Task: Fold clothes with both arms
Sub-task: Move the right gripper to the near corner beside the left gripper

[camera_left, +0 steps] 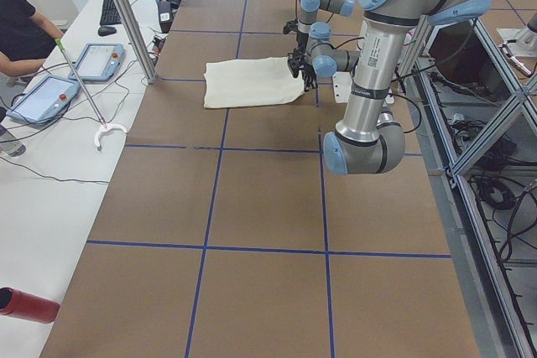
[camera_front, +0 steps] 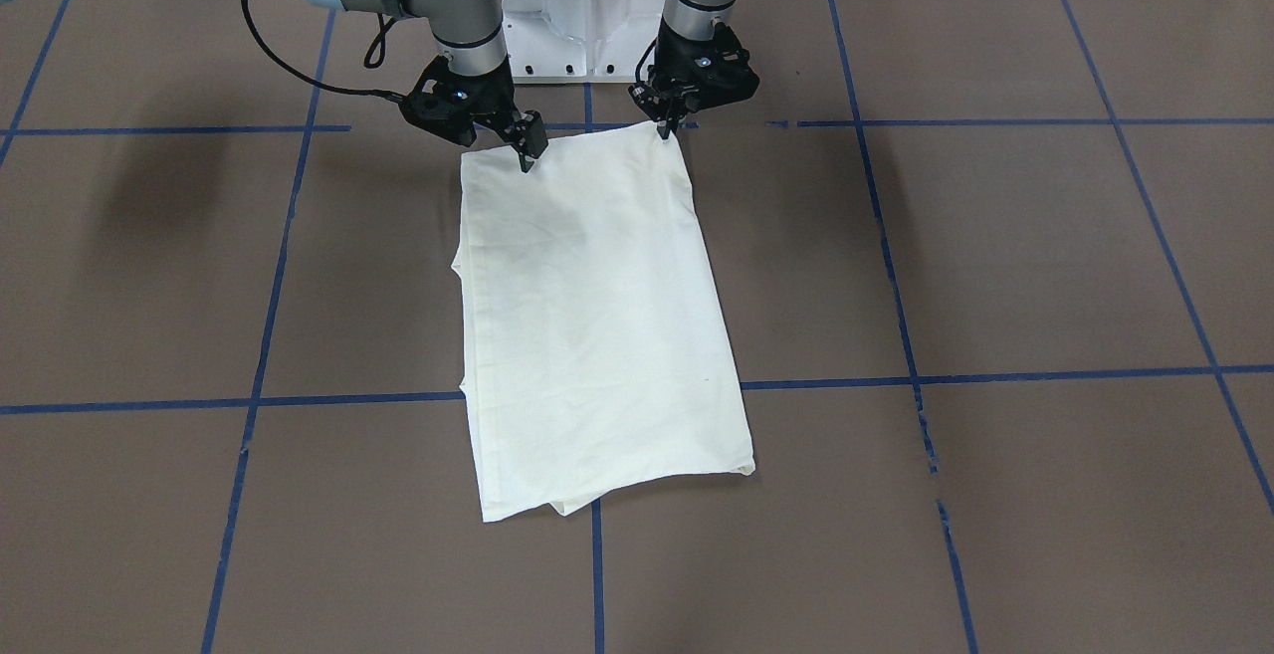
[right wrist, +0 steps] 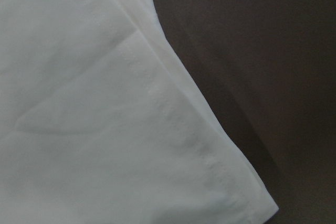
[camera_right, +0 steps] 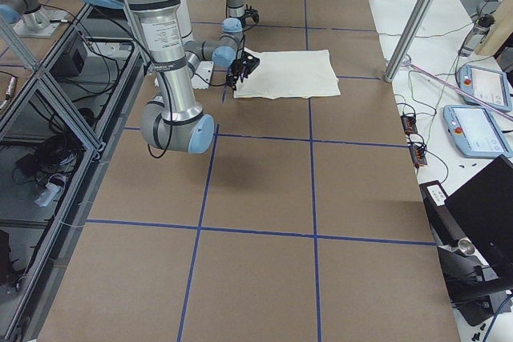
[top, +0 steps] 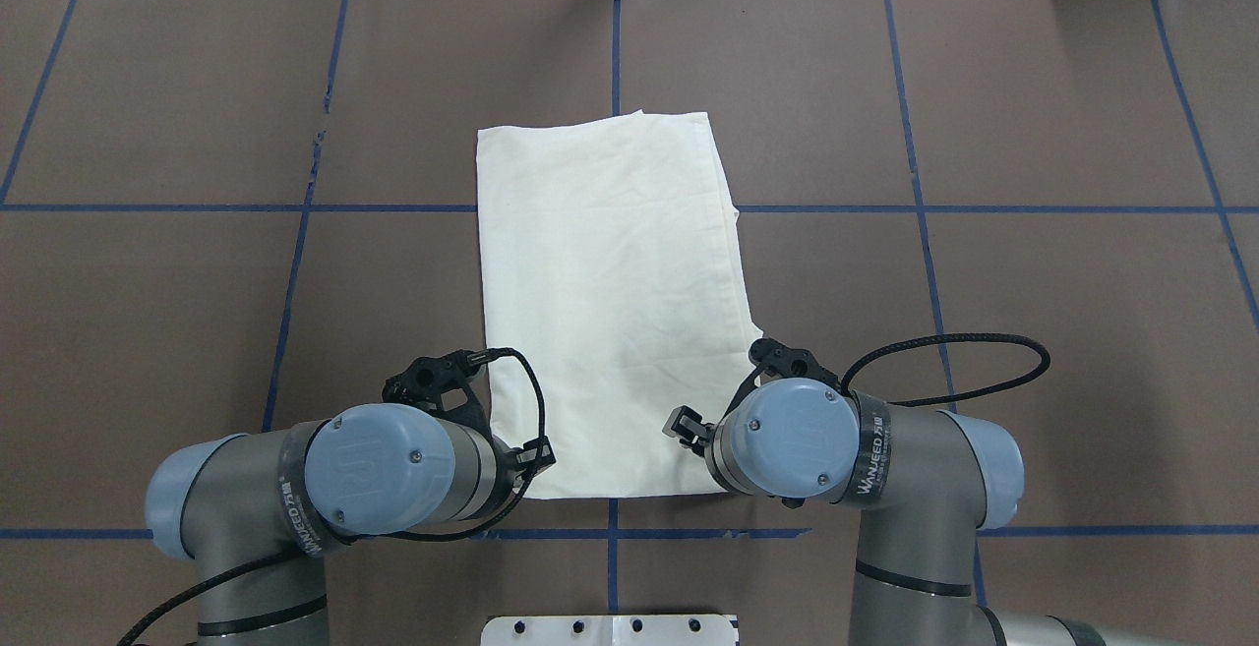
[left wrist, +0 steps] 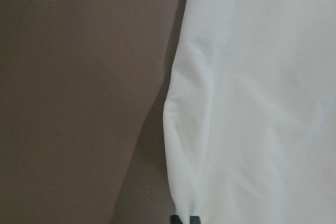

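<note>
The cream shirt [camera_front: 597, 316] lies folded into a long rectangle in the middle of the brown table [camera_front: 995, 256], plain side up. It runs from just in front of the white pedestal [camera_front: 582, 7] away from the robot and crosses one of the blue tape lines [camera_front: 995, 375]. Lower layers peek out along the side nearer the right arm [top: 915, 469] and at the far end. Both grippers are down at the edge closest to the robot. The left gripper [camera_front: 663, 126] sits on the corner there with its fingers drawn together into a narrow point. Its wrist view shows dark fingertips [left wrist: 178, 219] at the bottom of the frame with the shirt's edge gathered into them, so it is pinching the fabric. The right gripper [camera_front: 526, 158] points almost straight down, with its tip on the same edge a little in from the other corner. Its wrist camera shows only a stitched hem corner and bare table, and those fingers are open, not closed on the cloth. In the overhead view a black strap [top: 866, 454] round the right arm's wrist reads "WANJEED" in white. A similar band [top: 295, 503] on the left arm [top: 236, 518] carries the same white lettering. A printed label [camera_left: 373, 60] on the left arm's silver tube is illegible. A black cable [top: 944, 356] loops out beside the right wrist. At the operators' bench a person [camera_left: 21, 27] in a dark top sits by two teach pendants [camera_left: 99, 60].
</note>
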You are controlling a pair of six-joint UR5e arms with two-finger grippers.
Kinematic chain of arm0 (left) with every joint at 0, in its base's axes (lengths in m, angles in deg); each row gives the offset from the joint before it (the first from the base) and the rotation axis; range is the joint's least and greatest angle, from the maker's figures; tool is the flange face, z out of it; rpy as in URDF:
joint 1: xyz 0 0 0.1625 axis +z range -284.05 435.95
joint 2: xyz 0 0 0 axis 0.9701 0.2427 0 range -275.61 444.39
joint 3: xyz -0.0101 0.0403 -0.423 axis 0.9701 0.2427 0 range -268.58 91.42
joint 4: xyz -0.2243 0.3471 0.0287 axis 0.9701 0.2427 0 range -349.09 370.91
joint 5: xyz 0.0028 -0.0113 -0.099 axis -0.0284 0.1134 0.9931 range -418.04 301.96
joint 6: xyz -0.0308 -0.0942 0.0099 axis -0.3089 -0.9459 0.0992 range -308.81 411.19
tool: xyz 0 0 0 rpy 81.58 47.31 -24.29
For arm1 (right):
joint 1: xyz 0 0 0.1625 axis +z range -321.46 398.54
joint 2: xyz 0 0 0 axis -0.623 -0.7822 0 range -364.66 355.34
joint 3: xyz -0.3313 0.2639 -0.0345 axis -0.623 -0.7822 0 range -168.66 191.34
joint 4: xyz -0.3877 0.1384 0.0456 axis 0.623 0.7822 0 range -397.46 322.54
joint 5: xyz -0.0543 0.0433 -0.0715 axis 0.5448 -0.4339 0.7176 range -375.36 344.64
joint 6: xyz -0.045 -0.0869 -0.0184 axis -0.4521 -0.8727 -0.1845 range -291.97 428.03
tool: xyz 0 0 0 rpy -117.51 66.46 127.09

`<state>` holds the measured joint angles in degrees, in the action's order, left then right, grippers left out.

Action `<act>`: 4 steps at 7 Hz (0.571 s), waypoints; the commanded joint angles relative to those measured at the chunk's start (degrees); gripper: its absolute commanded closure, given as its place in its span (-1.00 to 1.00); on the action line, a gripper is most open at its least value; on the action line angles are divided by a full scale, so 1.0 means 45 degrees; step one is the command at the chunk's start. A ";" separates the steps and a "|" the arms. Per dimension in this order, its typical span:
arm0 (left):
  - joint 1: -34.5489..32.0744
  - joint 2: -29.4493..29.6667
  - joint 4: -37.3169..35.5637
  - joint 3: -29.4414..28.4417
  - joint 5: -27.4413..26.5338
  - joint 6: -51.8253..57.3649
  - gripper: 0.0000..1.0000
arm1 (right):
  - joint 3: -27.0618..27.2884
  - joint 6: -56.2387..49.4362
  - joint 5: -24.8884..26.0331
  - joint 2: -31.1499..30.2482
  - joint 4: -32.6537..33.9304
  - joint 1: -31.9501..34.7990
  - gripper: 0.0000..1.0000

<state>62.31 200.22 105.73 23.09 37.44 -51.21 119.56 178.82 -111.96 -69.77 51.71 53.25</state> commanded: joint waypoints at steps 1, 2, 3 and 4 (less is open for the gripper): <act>0.0005 0.0021 0.0004 -0.0012 -0.0006 0.0000 1.00 | -0.0044 0.0027 0.0041 0.0056 0.0418 -0.0066 -1.00; 0.0005 0.0040 0.0004 0.0008 -0.0006 0.0000 1.00 | -0.0160 -0.0070 0.0041 0.0095 0.0321 -0.0066 -1.00; -0.0014 0.0041 0.0004 0.0027 -0.0006 0.0000 1.00 | -0.0393 -0.0110 0.0061 0.0211 0.0262 -0.0066 -1.00; -0.0014 0.0041 0.0004 0.0028 -0.0006 0.0000 1.00 | -0.0512 -0.0091 0.0042 0.0290 0.0262 -0.0066 -1.00</act>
<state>62.28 200.38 105.74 23.17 37.41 -51.20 118.06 178.46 -111.74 -68.93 53.01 52.96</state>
